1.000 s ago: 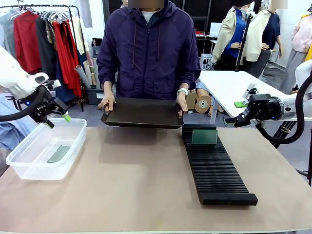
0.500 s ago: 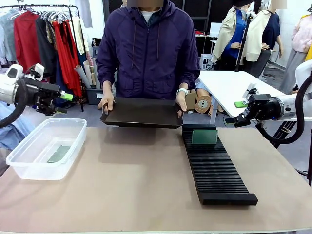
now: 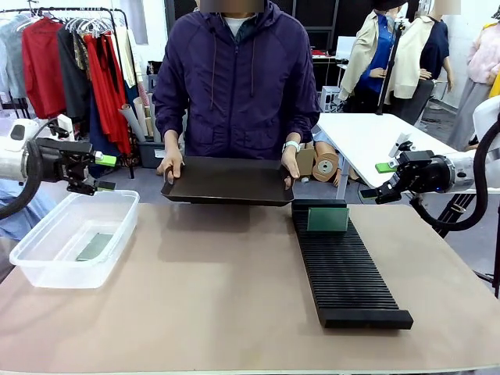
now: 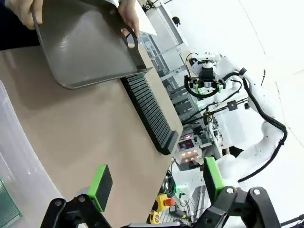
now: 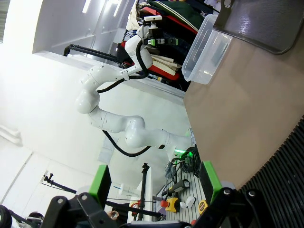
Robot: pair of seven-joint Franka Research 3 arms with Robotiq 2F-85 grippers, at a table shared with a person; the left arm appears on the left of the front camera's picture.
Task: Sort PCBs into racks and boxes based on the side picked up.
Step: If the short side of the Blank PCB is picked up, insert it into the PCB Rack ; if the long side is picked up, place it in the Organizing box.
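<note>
Both jaws spread, empty. Clear tub [image 3: 72,238]: one PCB [image 3: 95,247] flat inside. Rack [image 3: 344,269]: one PCB upright [image 3: 327,219], far end.

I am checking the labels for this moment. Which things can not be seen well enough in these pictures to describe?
- Dark tray, front view: its tilt and near rim hide its floor.
- PCB standing in the rack, front view: too small to show its print.
- PCB in the clear box: dimmed by the wall in the front view; cut by the edge in the left wrist view.
</note>
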